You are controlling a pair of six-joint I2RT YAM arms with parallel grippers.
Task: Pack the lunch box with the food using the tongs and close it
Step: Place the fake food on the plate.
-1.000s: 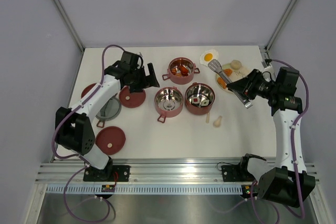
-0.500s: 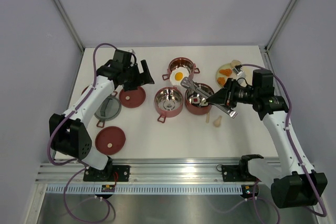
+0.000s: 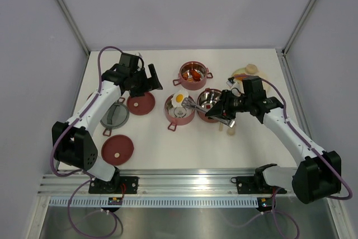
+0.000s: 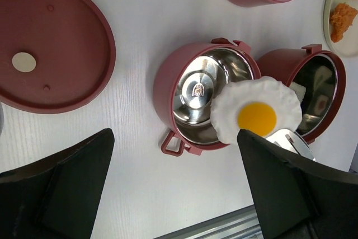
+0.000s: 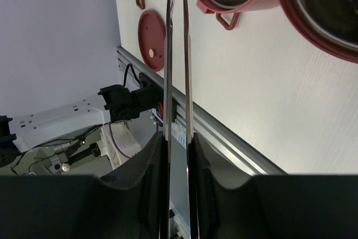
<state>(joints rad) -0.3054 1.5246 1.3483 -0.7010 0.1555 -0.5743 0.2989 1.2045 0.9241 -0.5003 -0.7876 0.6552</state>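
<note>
The lunch box stands apart as three dark-red bowls: the middle bowl [image 3: 178, 115] [image 4: 196, 96], the right bowl [image 3: 211, 104] [image 4: 316, 85] and the back bowl [image 3: 194, 75], which has orange food in it. My right gripper [image 3: 221, 111] [image 5: 178, 155] is shut on the silver tongs [image 3: 194, 104] [image 5: 178, 54]. The tongs' tips pinch a fried egg [image 3: 179, 98] [image 4: 254, 117] over the middle bowl's right rim. My left gripper [image 3: 146, 80] [image 4: 179, 194] hangs open and empty above a red lid [image 3: 140, 103] [image 4: 50, 43].
A cream plate [image 3: 243, 75] [image 4: 335, 32] with orange pieces [image 4: 342, 18] sits at the back right. A beige piece [image 3: 230, 130] lies in front of the right bowl. A grey lid [image 3: 114, 116] and another red lid [image 3: 117, 149] lie at the left.
My right arm has swung left, carrying the fried egg in the tongs from over the back bowl to over the middle bowl. My left arm shifted slightly and stays open.
</note>
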